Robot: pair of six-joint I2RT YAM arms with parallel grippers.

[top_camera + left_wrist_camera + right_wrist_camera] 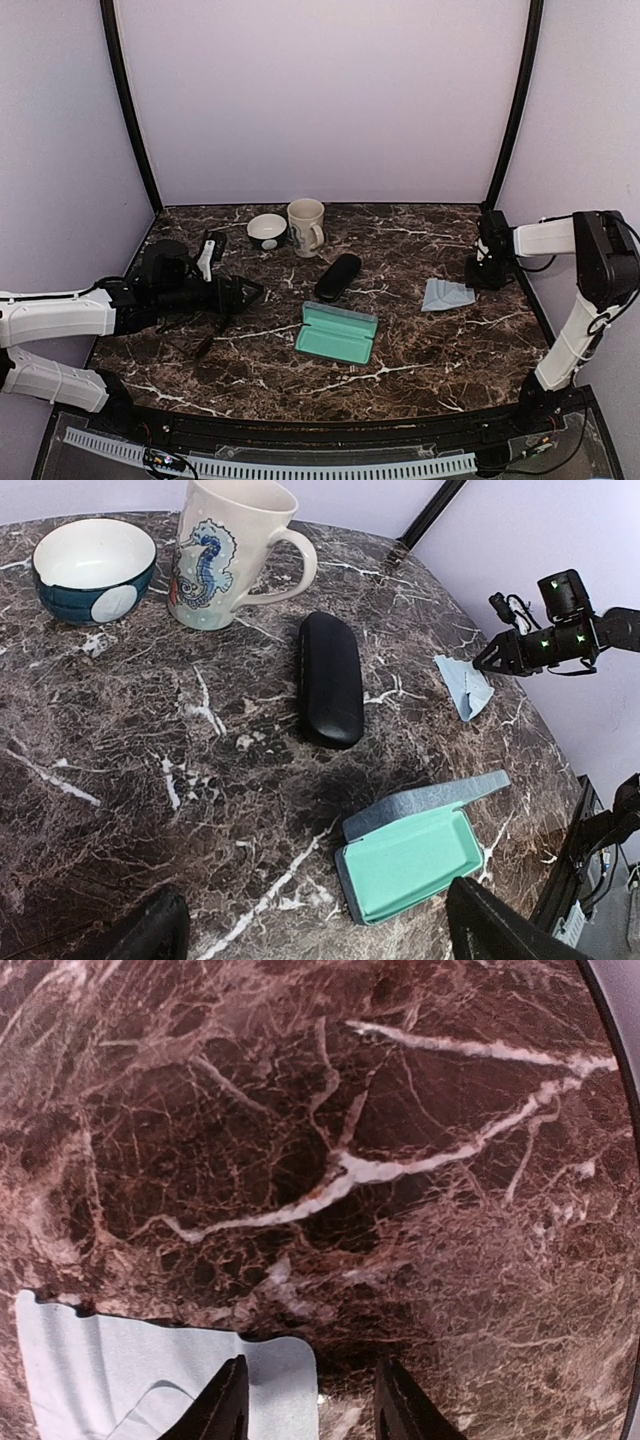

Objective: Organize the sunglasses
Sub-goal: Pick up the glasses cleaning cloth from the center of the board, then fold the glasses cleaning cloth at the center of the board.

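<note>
Thin dark arms of what looks like a pair of sunglasses (pixel 203 338) lie on the marble just in front of my left wrist; their lenses are hard to make out. No sunglasses show in either wrist view. My left gripper (pixel 240 294) (pixel 320 942) hovers open and holds nothing, pointing toward the open grey-blue case (pixel 338 332) (pixel 410 865) with its teal lining. My right gripper (pixel 487 272) (pixel 312 1412) is low at the far right, jaws apart, one finger (pixel 228 1405) over the corner of the pale blue cloth (pixel 447 294) (pixel 120 1370).
A shut black oblong case (pixel 338 276) (pixel 331 678) lies behind the open one. A seahorse mug (pixel 306 226) (pixel 232 550) and a blue bowl (pixel 267 230) (pixel 93 568) stand at the back. A small black-and-white camera (pixel 208 254) sits on my left wrist.
</note>
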